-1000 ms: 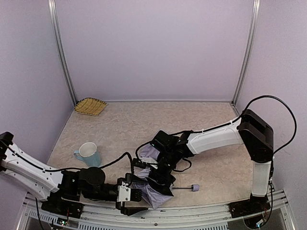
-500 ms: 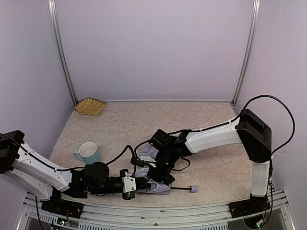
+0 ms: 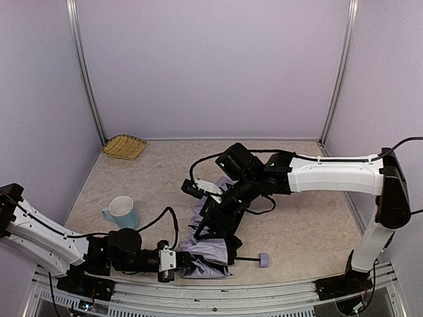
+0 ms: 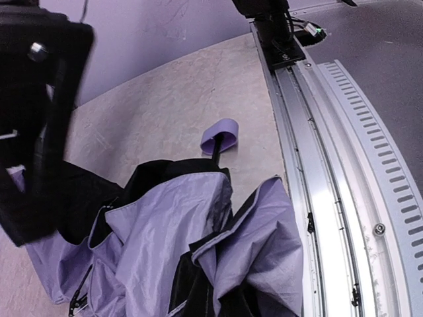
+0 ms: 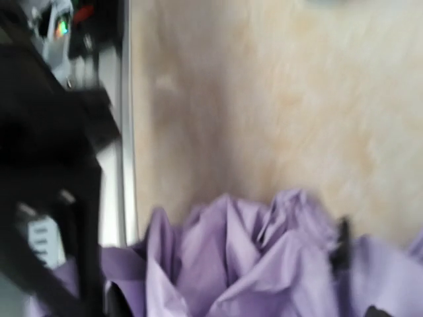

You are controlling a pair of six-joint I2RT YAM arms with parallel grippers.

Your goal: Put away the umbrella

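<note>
The left gripper [image 3: 184, 260], closed, meets the left edge of the crumpled compact umbrella of pale lavender fabric with black lining [image 3: 210, 251]; whether it pinches the fabric is unclear. Just beyond it, the right gripper [image 3: 213, 231] hangs spread wide over the fabric's far part. The umbrella's small lavender handle [image 3: 262, 259] lies to the right of both grippers on the mottled beige surface [image 3: 297, 218]. A pale blue mug [image 3: 122, 212] stands behind and left of the left gripper.

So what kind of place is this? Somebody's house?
Looks like a robot testing booth, not a home: a left arm and right arm bolted to a metal rail, plain purple walls around one table, with an umbrella, mug and basket on it.
</note>
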